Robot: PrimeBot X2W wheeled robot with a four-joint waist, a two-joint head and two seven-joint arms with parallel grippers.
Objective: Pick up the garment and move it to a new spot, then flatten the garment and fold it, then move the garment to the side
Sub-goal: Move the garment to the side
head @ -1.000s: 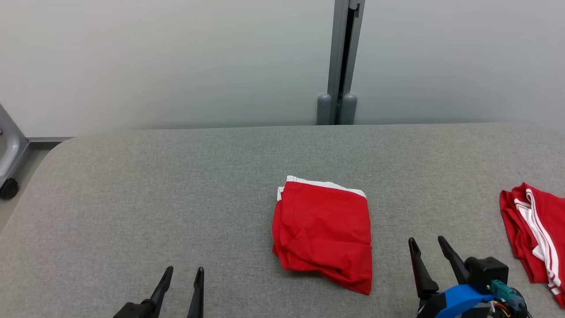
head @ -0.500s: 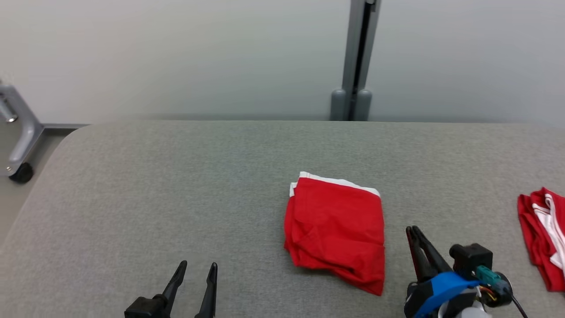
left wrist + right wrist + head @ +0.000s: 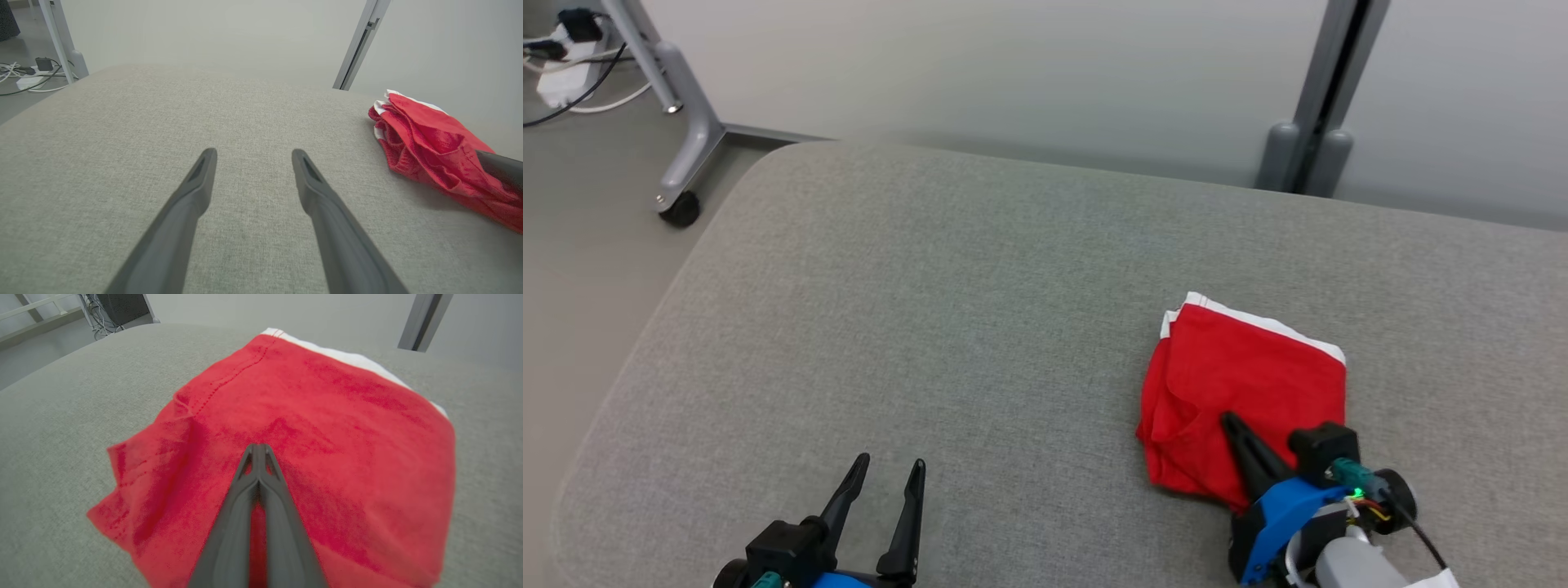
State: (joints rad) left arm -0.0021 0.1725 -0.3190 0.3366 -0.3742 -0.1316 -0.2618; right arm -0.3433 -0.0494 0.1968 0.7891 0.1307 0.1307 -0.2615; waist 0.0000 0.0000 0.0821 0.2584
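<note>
The garment (image 3: 1241,384) is a folded red cloth with a white edge, lying on the grey padded table (image 3: 931,286) at the right. My right gripper (image 3: 1229,420) is shut, its fingers pressed together and resting on top of the garment's near part. In the right wrist view the joined tips of the right gripper (image 3: 257,447) lie over the red garment (image 3: 327,396), with no fabric visibly pinched between them. My left gripper (image 3: 889,465) stands open above bare table near the front edge. The left wrist view has the left gripper (image 3: 254,153) open and the garment (image 3: 425,139) off to its right.
The table's rounded left corner and edge drop to the floor. A grey frame leg with a caster wheel (image 3: 678,208) and cables (image 3: 564,49) stand on the floor at the back left. A grey post (image 3: 1307,147) rises behind the table.
The camera has turned left, shifting the whole picture. My right gripper has shut and moved from beside the garment onto it. The left gripper has stayed open.
</note>
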